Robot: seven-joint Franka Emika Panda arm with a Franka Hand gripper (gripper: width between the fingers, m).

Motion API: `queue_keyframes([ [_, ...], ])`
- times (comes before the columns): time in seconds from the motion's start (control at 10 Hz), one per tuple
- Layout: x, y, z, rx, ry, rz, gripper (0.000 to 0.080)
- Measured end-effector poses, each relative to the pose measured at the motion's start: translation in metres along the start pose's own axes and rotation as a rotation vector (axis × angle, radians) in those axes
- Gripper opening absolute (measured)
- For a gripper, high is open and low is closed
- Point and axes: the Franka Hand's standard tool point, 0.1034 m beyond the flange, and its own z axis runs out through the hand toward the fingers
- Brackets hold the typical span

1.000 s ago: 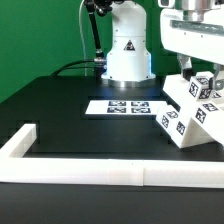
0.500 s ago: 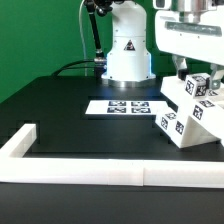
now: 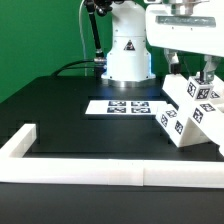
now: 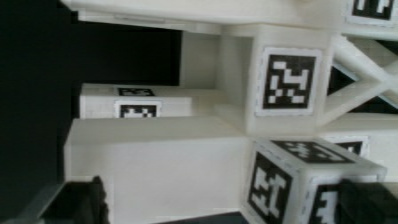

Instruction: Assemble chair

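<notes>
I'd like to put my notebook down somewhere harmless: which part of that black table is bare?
The wide black stretch between the marker board and the white border rail is bare. The exterior view's right is crowded: the chair sits there with the open pincer above it.

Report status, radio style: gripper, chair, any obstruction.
Gripper open, holding nothing, just above the chair. Chair assembly sits on table at exterior view's right. Marker board beside it, nothing blocking.

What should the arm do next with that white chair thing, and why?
Probably lower a little onto the chair assembly and close. The fingers stand wide open just above its top, holding nothing, so a grip seems the likely next step.
</notes>
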Motion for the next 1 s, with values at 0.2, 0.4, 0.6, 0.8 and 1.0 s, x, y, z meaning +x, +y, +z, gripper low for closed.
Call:
queue_keyframes([
  [0.2,-0.0049,-0.0027,0.0011,0.005,0.004,-0.01,0.0649],
  [0.4,-0.0055,-0.0032,0.0016,0.008,0.006,-0.013,0.0649],
  [0.6,-0.0044,-0.0049,0.0031,0.031,0.021,-0.024,0.0649],
  [0.8,-0.0002,-0.0036,0.0022,0.033,0.023,-0.064,0.0649],
  [1.0,0.0032,-0.004,-0.0042,0.041,0.021,-0.075,0.0649],
])
